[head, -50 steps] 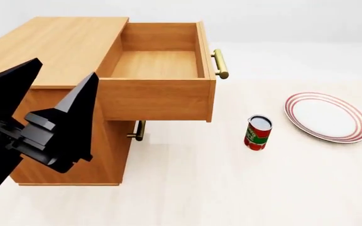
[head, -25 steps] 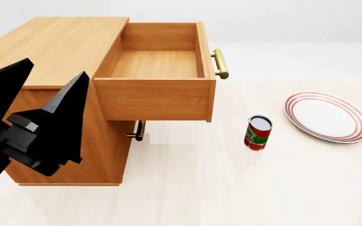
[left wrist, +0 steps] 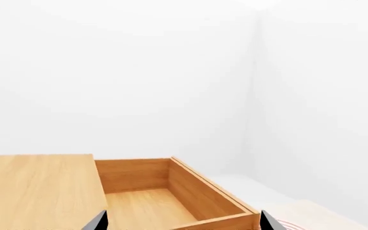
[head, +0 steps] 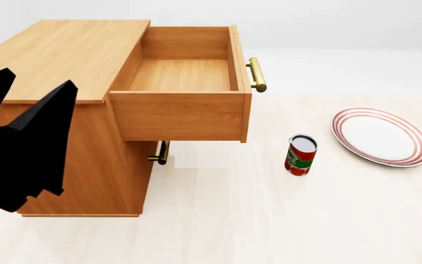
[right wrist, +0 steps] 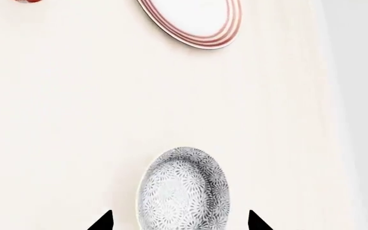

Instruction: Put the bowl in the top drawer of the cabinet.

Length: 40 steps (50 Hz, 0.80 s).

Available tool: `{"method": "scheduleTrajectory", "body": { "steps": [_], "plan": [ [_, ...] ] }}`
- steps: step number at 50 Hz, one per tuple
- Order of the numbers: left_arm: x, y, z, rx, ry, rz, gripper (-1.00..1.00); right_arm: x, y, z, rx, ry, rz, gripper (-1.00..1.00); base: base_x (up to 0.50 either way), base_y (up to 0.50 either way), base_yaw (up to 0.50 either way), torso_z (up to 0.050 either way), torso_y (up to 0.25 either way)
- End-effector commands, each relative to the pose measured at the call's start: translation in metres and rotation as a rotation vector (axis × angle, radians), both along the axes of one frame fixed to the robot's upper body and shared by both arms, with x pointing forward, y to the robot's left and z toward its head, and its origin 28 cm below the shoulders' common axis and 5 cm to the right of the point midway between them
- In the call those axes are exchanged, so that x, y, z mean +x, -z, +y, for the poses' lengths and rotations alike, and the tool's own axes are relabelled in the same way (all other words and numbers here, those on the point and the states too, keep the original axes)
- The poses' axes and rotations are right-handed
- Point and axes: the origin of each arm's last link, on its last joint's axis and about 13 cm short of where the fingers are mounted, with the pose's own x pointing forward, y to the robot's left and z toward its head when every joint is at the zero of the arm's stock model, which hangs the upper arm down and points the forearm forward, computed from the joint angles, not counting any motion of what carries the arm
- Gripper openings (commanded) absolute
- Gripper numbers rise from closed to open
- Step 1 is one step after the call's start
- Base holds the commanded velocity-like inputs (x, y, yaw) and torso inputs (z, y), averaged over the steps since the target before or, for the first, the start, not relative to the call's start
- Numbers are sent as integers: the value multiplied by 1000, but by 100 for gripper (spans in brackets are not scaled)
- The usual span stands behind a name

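Overhead, I see the top drawer (head: 185, 77) pulled out of the cabinet (head: 57, 55), empty. The left gripper (head: 28, 115) stands spread at left frame edge. A can (head: 300, 155) and plate (head: 379, 136) sit right of centre.

Left wrist view: drawer interior bare, fingertips apart at the bottom edge.

Right wrist view: the bowl (right wrist: 182, 190) lies at bottom centre, between the right gripper's (right wrist: 178, 221) parted fingertips.

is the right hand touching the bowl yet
Apart. The right wrist view shows bare floor between each fingertip of the right hand and the bowl.
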Motion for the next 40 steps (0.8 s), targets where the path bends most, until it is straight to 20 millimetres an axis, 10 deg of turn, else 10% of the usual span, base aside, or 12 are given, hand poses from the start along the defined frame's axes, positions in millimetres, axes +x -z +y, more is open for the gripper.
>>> {"method": "scheduleTrajectory", "body": {
  "steps": [1,40],
  "plan": [
    [-2,0,0,-9,3,11,100,12,25,-20,-57,-18,51,100,0,0,0,0,0],
    [-4,5,-2,-3,11,38,100,12,124,-41,10,-13,159,100,0,0,0,0,0]
  ]
}}
